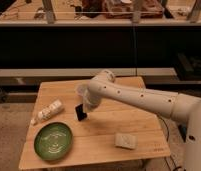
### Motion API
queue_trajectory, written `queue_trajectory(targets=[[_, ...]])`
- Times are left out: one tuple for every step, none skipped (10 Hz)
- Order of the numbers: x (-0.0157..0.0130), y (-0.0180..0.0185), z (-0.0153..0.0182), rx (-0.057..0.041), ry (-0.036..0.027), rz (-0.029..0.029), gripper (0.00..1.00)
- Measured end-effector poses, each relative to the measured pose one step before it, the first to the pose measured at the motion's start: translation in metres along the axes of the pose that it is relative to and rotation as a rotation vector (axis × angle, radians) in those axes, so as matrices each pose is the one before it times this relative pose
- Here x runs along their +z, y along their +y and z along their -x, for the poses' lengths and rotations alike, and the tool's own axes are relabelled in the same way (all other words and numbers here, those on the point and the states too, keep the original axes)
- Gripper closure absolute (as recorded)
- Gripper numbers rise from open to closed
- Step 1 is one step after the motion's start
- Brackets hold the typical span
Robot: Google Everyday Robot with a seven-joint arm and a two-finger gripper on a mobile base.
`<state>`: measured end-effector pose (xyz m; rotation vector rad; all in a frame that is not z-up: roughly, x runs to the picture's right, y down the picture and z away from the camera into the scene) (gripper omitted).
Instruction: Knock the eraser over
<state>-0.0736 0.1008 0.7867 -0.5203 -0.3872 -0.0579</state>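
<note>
The eraser [81, 112] is a small black slab standing on the wooden table [139, 120], left of the middle. The white arm reaches in from the right, and my gripper [87, 108] is at the eraser's upper right side, right against it or just touching; I cannot tell which. A white cup [81, 91] stands just behind the eraser, partly hidden by the arm.
A green plate [53, 140] lies at the front left. A white bottle [48, 111] lies on its side at the left edge. A pale greyish pad [126, 141] lies at the front right. A dark shelf unit runs behind the table.
</note>
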Motion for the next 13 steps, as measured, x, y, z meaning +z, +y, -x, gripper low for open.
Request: queue_trajectory(targets=[[0.00023,-0.00022,0.00028,0.00053,0.00002,-0.00070,0.82],[0.00046,-0.00007,-0.00034,0.00107,0.00085,-0.00012,0.82],[-0.00003,-0.00031,0.00010,0.00108,-0.00022,-0.00095,0.82],[0.00033,-0.00014,0.00007,0.00055,0.00023,-0.00048,0.82],[0.00052,-0.00008,0.00015,0.00071,-0.00030,-0.00020,0.82],[0.00002,-0.00029,-0.00024,0.00072,0.00063,-0.00085,0.82],[0.00040,-0.00023,-0.00020,0.00125,0.00010,-0.00078,0.82],[0.00016,-0.00025,0.00018,0.00047,0.00023,-0.00074,0.82],[0.00022,-0.00027,0.00027,0.00048,0.00000,-0.00089,0.82],[0.00073,-0.00013,-0.00008,0.00116,0.00010,-0.00050,0.82],[0.00028,-0.00027,-0.00023,0.00120,0.00041,-0.00090,0.82],[0.00016,-0.00021,0.00010,0.00039,-0.00004,-0.00077,0.82],[0.00014,-0.00008,0.00003,0.00048,0.00017,-0.00033,0.82]])
